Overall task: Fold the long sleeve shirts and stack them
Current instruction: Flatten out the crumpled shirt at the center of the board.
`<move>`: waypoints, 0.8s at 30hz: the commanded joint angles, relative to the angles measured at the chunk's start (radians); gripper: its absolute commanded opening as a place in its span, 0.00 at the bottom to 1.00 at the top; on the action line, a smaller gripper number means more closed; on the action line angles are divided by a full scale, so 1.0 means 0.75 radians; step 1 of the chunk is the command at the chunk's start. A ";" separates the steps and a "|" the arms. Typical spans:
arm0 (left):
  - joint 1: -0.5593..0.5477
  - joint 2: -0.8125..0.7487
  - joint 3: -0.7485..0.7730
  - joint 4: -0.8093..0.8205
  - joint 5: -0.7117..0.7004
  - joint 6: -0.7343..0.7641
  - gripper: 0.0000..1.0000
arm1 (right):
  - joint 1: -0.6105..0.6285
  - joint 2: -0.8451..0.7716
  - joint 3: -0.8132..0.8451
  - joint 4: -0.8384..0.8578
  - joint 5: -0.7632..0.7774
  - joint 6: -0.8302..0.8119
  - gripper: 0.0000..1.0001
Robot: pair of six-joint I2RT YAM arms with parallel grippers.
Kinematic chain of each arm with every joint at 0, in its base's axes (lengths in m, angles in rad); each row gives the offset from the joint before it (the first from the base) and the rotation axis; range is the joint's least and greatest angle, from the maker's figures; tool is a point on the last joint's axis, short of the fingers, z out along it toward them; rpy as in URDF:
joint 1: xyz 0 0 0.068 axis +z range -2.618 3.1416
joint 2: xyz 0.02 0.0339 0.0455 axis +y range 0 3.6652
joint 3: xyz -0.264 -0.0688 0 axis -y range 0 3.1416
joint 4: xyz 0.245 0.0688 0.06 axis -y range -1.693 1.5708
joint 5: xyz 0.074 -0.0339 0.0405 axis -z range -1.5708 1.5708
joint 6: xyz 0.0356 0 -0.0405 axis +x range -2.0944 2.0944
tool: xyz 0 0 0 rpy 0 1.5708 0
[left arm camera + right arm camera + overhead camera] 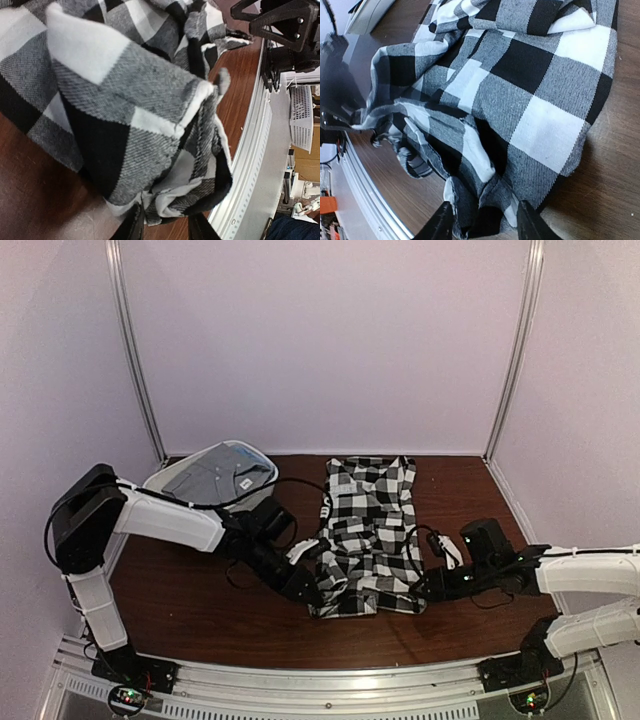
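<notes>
While it lies rumpled on the middle of the brown table (200, 615), the black-and-white checked shirt (370, 525) runs lengthwise from near to far (which end holds the collar cannot be told). Its bunched near hem sits between the parted fingers of the left gripper (167, 226) at the near-left corner and the right gripper (485, 222) at the near-right corner. Whether either one pinches the cloth cannot be told. At the far left, a grey shirt (215, 475) lies in a white tub (165, 482).

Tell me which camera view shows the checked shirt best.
The top external view: it alone shows the whole checked shirt on the table, far part flat, near end bunched. Each wrist view shows only a close, cropped patch of its rumpled cloth.
</notes>
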 commanded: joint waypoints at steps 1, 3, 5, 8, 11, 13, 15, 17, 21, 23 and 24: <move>0.019 -0.106 -0.005 0.060 0.049 0.021 0.37 | 0.006 -0.124 0.004 -0.084 0.077 0.069 0.52; 0.019 -0.128 0.024 0.035 0.045 0.041 0.42 | 0.008 -0.136 0.058 -0.138 0.121 0.047 0.55; 0.020 -0.145 0.063 0.007 0.021 0.059 0.44 | 0.007 -0.117 0.125 -0.177 0.162 0.024 0.57; 0.029 -0.149 0.110 -0.023 -0.034 0.072 0.44 | 0.007 -0.047 0.198 -0.220 0.201 -0.008 0.58; 0.041 -0.146 0.144 -0.014 -0.075 0.055 0.43 | 0.026 0.028 0.228 -0.221 0.225 -0.012 0.54; 0.042 -0.136 0.166 -0.001 -0.071 0.054 0.43 | 0.050 0.082 0.241 -0.204 0.235 -0.008 0.50; 0.042 -0.119 0.191 -0.006 -0.061 0.058 0.43 | 0.087 0.141 0.263 -0.190 0.243 -0.002 0.48; 0.042 -0.099 0.203 -0.010 -0.103 0.052 0.44 | 0.128 0.201 0.281 -0.187 0.261 0.002 0.48; 0.050 -0.019 0.281 -0.048 -0.192 0.041 0.46 | 0.199 0.300 0.307 -0.198 0.288 0.001 0.46; 0.050 0.024 0.319 -0.050 -0.222 0.035 0.48 | 0.226 0.311 0.306 -0.212 0.292 0.006 0.40; 0.050 0.046 0.341 -0.051 -0.223 0.035 0.49 | 0.242 0.305 0.302 -0.222 0.291 0.009 0.35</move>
